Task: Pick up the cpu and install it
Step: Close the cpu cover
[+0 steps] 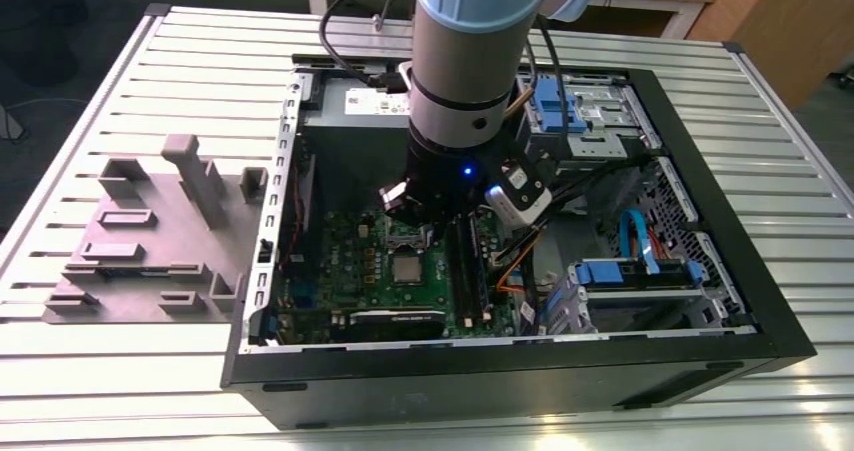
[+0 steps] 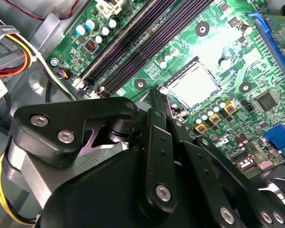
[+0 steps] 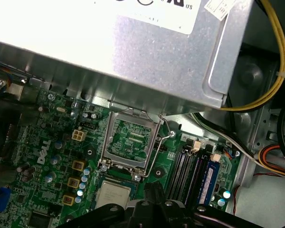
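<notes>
The cpu (image 2: 195, 85), a pale silvery square, lies flat in its socket on the green motherboard (image 2: 218, 42); it also shows in the exterior view (image 1: 404, 268) and the first wrist view (image 3: 113, 195). The hinged metal socket frame (image 3: 128, 137) stands flipped open beside it, its wire lever (image 3: 160, 142) raised. My gripper (image 2: 155, 97) hangs low over the board just beside the cpu, between it and the memory slots, shut with nothing in it. From outside, the gripper (image 1: 424, 219) reaches down into the open computer case (image 1: 721, 221).
A grey plastic tray (image 1: 147, 236) with raised blocks sits at the exterior view's left of the case. The metal power supply box (image 3: 133, 57) looms close beside the socket frame. Memory slots (image 2: 133, 42), yellow and orange cables (image 3: 275, 71) and blue drive brackets (image 1: 641, 271) crowd the case.
</notes>
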